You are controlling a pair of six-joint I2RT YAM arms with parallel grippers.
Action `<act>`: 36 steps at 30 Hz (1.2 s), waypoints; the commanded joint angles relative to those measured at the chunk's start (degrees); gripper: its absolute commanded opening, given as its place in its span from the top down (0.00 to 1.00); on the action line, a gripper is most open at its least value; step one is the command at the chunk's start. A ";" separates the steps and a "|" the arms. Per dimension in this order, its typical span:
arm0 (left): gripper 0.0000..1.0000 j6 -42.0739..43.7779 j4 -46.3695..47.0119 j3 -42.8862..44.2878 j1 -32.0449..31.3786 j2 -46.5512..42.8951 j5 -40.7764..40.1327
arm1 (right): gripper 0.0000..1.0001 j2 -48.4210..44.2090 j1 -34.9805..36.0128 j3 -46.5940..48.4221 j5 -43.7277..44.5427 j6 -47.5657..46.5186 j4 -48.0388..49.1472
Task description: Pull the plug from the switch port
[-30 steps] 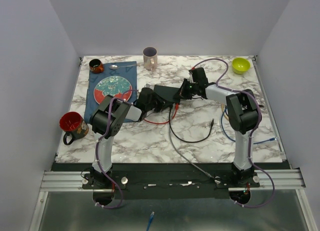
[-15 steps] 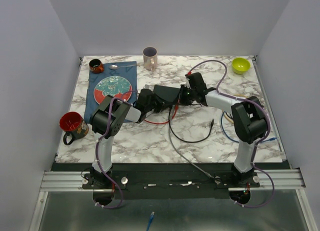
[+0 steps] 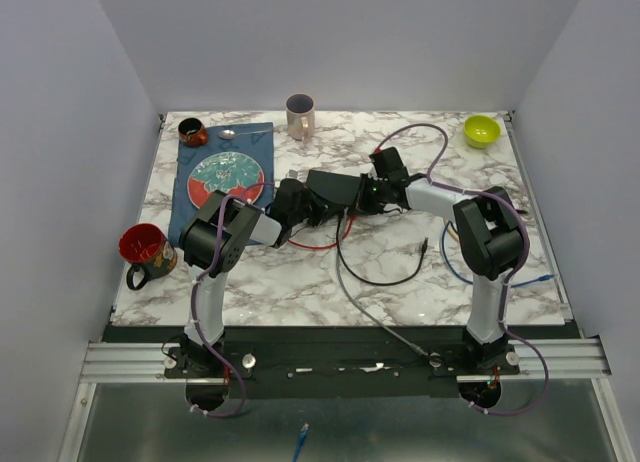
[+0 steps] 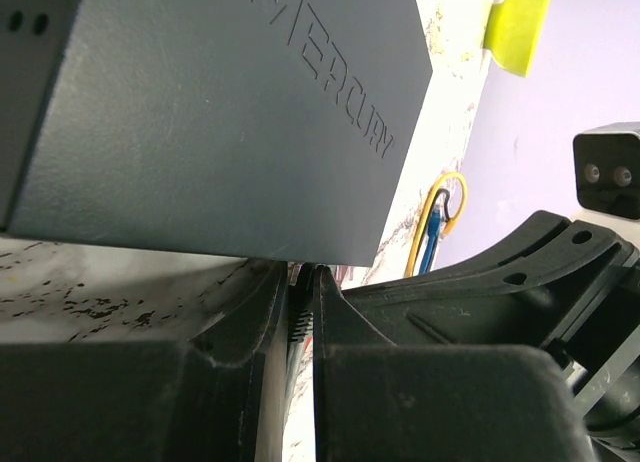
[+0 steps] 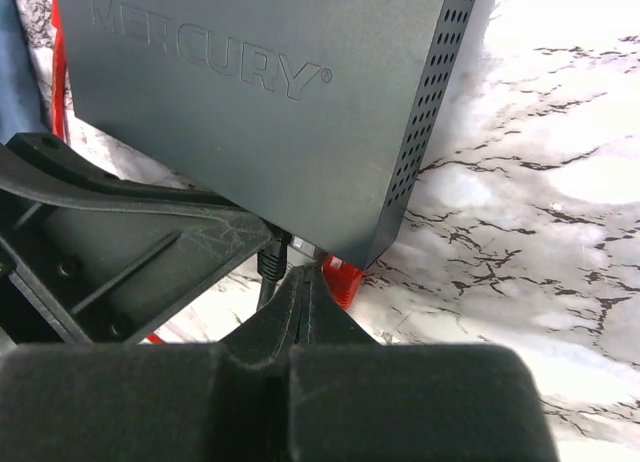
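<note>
The switch (image 3: 335,187) is a flat matte-black box at mid-table; it fills the top of the left wrist view (image 4: 220,102) and the right wrist view (image 5: 270,82). My left gripper (image 3: 305,205) is at its left end; its jaws (image 4: 303,274) are closed on a ribbed black plug boot (image 4: 298,322) with a grey cable. My right gripper (image 3: 365,198) is at the switch's near right corner, its fingers (image 5: 302,272) pressed together with nothing between them, tips at the socket edge between a black plug (image 5: 270,265) and a red plug (image 5: 345,279).
Red (image 3: 315,244), grey (image 3: 352,287) and black (image 3: 385,278) cables trail toward me from the switch. Blue cable (image 3: 468,272) lies by the right arm. A plate (image 3: 227,177) on a blue cloth, red mug (image 3: 145,250), brown cup (image 3: 192,132), pink mug (image 3: 300,114), green bowl (image 3: 482,131).
My right gripper has moved toward me, from beside the switch's far right corner to its near socket edge. The left arm and the switch have not moved.
</note>
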 commanded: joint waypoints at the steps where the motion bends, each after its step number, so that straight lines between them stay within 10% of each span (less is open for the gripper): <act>1: 1.00 0.35 -1.76 -1.95 0.52 0.79 -0.57 | 0.99 2.19 0.04 3.21 4.80 -0.46 -2.37; 23: 1.00 6.58 -6.23 -10.38 1.14 -8.43 0.31 | 0.99 2.56 0.04 7.19 4.11 1.48 -1.87; 25: 1.00 7.90 -7.81 -10.74 1.93 -12.03 -0.39 | 0.93 -2.08 0.04 4.19 0.70 0.60 2.00; 29: 1.00 11.24 -11.50 -9.69 2.98 -18.71 -2.06 | 0.40 -8.34 0.04 -0.74 -6.08 0.42 7.46; 36: 1.00 16.52 -16.08 -8.63 3.78 -28.29 -3.03 | 0.31 -18.63 3.01 -10.67 -18.04 -1.07 13.89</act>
